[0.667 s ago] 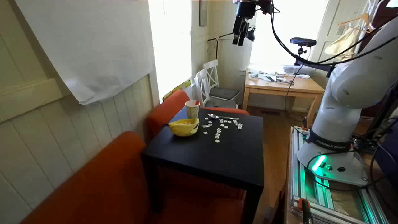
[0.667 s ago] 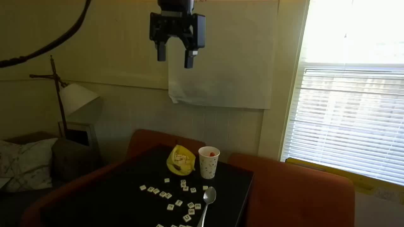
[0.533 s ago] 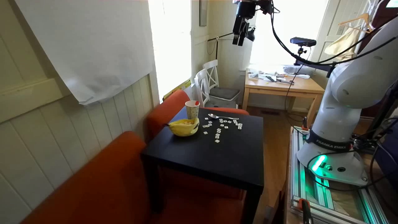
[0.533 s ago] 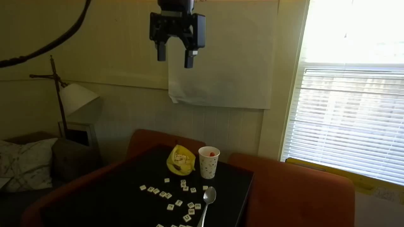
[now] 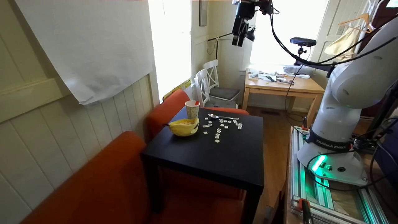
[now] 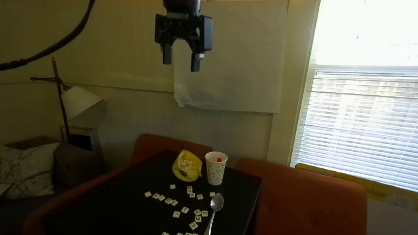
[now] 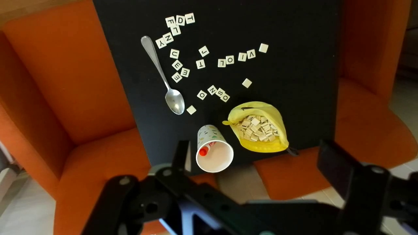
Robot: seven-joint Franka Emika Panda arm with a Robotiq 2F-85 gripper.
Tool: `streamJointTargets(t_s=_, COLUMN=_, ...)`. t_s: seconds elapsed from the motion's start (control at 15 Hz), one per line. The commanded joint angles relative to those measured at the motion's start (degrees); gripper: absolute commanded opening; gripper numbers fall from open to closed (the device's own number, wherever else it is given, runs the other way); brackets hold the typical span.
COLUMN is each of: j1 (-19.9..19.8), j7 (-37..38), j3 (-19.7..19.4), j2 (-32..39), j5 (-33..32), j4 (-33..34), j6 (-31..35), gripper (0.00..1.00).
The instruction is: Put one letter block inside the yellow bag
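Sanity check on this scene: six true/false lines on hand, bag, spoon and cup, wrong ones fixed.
1. The hand is open. True.
2. The yellow bag has letter blocks inside. True.
3. The yellow bag is closed. False: its mouth gapes open.
4. The hand is gripping something. False: it holds nothing.
5. The spoon lies on the black table, outside the cup. True.
6. The cup is tipped over. False: it stands upright.
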Motion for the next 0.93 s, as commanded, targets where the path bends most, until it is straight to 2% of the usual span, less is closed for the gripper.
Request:
streamJointTargets(t_s=0.0, j1=-0.20, j7=2.28, j3=2.49, j2=2.27, j5=-0.29, j4=-2.37, j6=4.02, gripper=1.00)
streamJointTargets(t_s=0.27, j1=-0.54, j7=10.29, j3=6.86, j2=5.65, j5=-1.95, j4=-7.17, j6=11.19, gripper=1.00)
streamJointTargets(t_s=0.53, j1=-1.40, j7=24.57, j3=10.83, j2=8.93, j5=-5.20, j4=-11.81, j6=18.82, gripper=1.00)
streamJointTargets(t_s=0.73, j1=-1.67, j7=34.47, j3=12.41, j2=11.84, j5=-6.10, j4=-15.12, j6=25.66, gripper=1.00)
streamJointTargets(t_s=0.87, j1=-1.33, j7=38.17, j3=12.93, j2=13.72, j5=-5.25, j4=-17.34, j6=30.49, gripper=1.00)
